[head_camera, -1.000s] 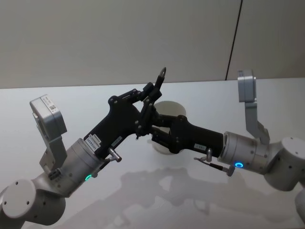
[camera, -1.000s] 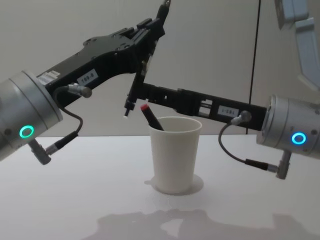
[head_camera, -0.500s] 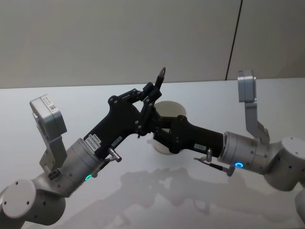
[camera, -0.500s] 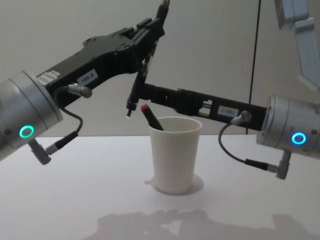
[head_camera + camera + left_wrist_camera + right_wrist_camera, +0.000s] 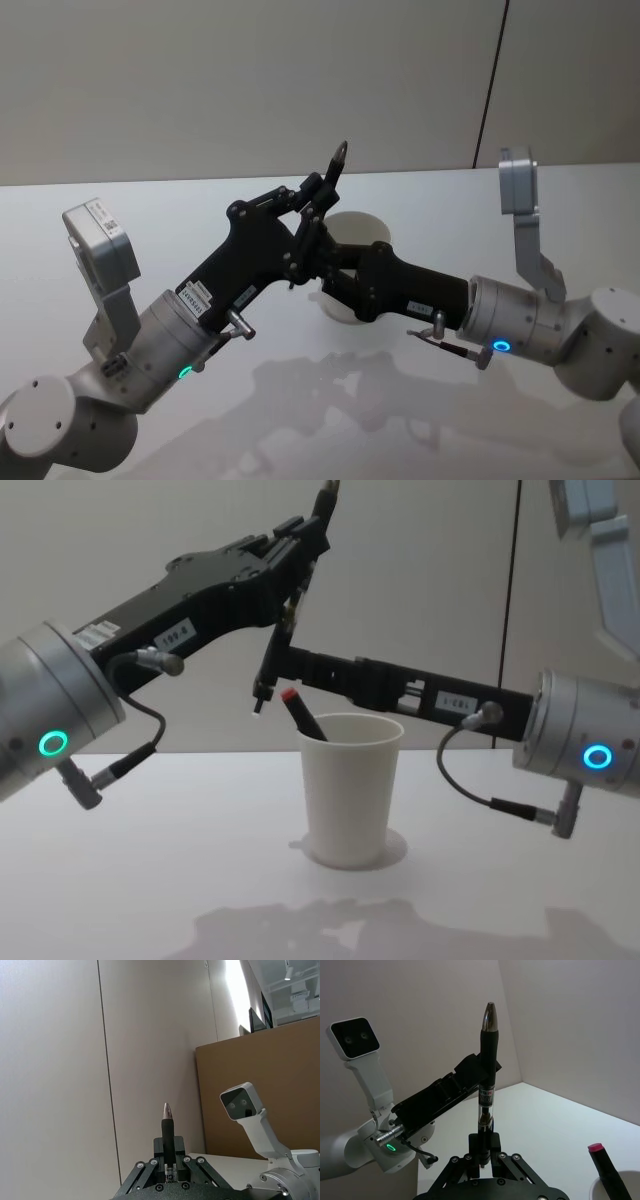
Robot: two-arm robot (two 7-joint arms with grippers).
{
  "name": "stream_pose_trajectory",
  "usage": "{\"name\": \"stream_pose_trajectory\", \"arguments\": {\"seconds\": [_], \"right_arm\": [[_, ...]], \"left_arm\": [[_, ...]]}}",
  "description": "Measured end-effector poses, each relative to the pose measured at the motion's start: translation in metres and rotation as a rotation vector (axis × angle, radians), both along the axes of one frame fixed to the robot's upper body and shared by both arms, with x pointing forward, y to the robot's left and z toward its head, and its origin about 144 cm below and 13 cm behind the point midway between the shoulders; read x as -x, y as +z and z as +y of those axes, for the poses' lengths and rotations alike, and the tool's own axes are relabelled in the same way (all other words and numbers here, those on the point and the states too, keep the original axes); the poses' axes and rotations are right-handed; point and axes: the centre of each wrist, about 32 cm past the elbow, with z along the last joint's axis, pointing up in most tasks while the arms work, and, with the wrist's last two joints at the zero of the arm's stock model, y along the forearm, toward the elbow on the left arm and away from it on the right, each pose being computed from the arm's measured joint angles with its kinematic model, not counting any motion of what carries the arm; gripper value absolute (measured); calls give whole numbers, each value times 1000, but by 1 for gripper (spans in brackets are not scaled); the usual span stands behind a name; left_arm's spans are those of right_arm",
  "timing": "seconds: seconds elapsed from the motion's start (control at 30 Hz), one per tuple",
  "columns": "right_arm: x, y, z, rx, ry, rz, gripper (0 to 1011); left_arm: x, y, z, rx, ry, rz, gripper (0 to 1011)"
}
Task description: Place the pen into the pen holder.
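Note:
A black pen (image 5: pixel 292 598) with a silver tip stands tilted in the air, just left of and above the white paper-cup pen holder (image 5: pixel 350 790). My left gripper (image 5: pixel 305 540) is shut on its upper half. My right gripper (image 5: pixel 278 668), reaching in from the right above the cup's rim, is shut on its lower half. In the head view the pen (image 5: pixel 322 205) slants between left gripper (image 5: pixel 318 188) and right gripper (image 5: pixel 303 262), in front of the pen holder (image 5: pixel 358 222). The right wrist view has the pen (image 5: pixel 487 1075) rising from the right gripper (image 5: pixel 482 1152).
A second black pen with a red end (image 5: pixel 300 712) leans inside the cup, its top above the rim. The cup stands on a white table (image 5: pixel 150 860) with open surface all around. A plain wall lies behind.
The right gripper has closed on the pen's lower end. Both arms otherwise hold their pose.

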Motion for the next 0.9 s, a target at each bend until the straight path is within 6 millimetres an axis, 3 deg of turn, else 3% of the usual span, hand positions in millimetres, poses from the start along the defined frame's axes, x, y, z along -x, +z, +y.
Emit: {"name": "stream_pose_trajectory", "arguments": {"seconds": [0.23,0.37,0.73,0.8,0.87,0.9], "right_arm": [[0,0,0,0,0,0,116],[0,0,0,0,-1,0,117],[0,0,0,0,-1,0,116],[0,0,0,0,-1,0,116],[0,0,0,0,-1,0,117],[0,0,0,0,-1,0,116]], "left_arm": [[0,0,0,0,0,0,121],[0,0,0,0,0,0,204],[0,0,0,0,-1,0,543],[0,0,0,0,0,0,645],[0,0,0,0,0,0,666],[0,0,0,0,-1,0,744]]}}
